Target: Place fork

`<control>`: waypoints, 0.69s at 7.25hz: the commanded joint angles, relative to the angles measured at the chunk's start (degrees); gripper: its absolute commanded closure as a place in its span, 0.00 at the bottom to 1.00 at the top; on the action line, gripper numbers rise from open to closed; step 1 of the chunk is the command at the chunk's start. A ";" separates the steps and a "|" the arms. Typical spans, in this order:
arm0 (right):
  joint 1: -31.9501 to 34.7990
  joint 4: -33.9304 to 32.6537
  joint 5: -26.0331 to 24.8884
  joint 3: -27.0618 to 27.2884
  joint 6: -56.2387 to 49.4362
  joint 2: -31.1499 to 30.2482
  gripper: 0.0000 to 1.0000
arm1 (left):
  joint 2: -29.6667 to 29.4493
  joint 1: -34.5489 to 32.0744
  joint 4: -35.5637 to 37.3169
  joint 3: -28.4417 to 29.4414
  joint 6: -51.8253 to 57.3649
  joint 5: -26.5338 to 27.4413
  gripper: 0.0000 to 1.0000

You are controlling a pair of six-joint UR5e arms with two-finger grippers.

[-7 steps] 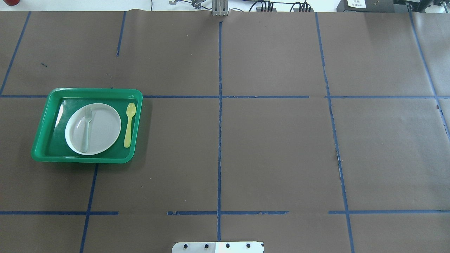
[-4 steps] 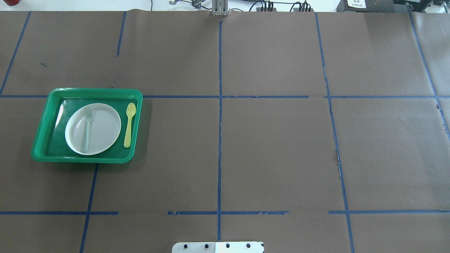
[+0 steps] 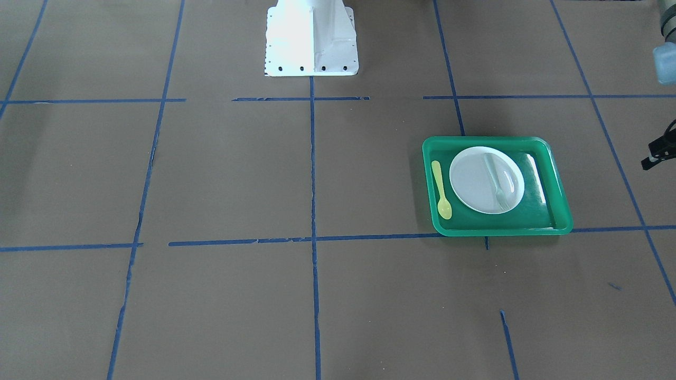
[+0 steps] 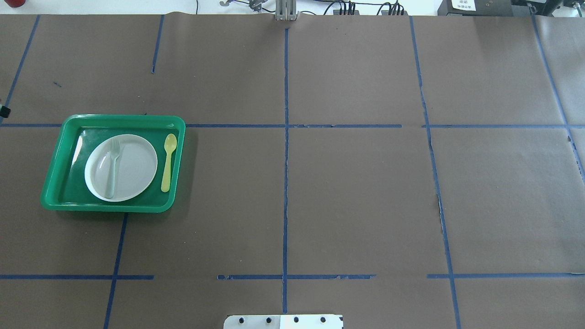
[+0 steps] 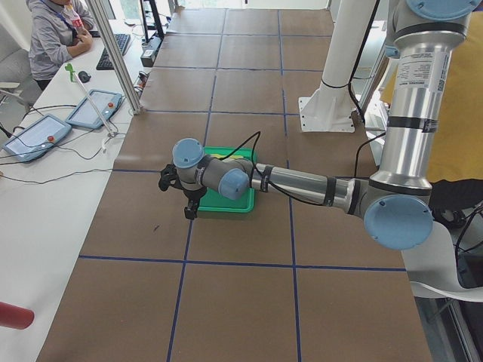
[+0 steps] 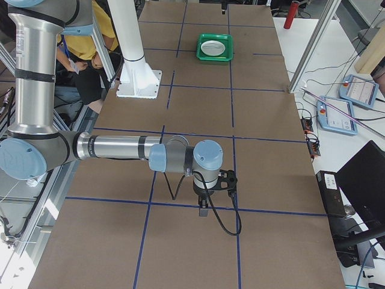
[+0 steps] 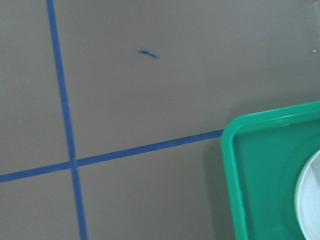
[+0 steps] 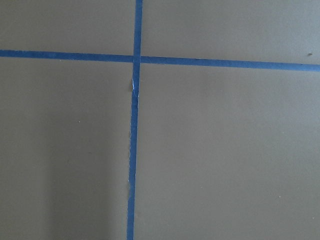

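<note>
The fork lies flat on the left half of the plate, tines toward the far side, handle end reaching the plate's near rim. The plate sits in the green tray, and the spoon rests on the tray floor just beside the plate's right. Your left gripper hangs well above the table just outside the tray's left end and grips nothing that I can see, and its jaws are open. The right gripper is well away over bare table, and its jaws are open too. If the fork must go to the bare strip left of the plate, as I judge, use the left arm, since it is the near one. Come in from above, not across the tray wall. Turn the wrist so the jaws straddle the handle crosswise. Take it near the handle end, where the plate's rim lifts it slightly. It is thin and light, so close gently, lift straight up, and watch that the plate does not slide.
</note>
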 commanded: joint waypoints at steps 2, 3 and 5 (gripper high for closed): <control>0.00 0.00 0.00 0.00 0.08 0.00 0.00 | -6.75 13.57 -3.33 0.88 -20.20 4.30 0.02; 0.00 0.00 0.00 0.00 -0.01 0.00 0.00 | -8.51 17.60 -3.34 2.02 -23.81 6.58 0.04; 0.00 0.00 0.00 0.00 -0.01 0.00 0.00 | -8.88 19.75 -3.34 4.13 -26.47 7.40 0.12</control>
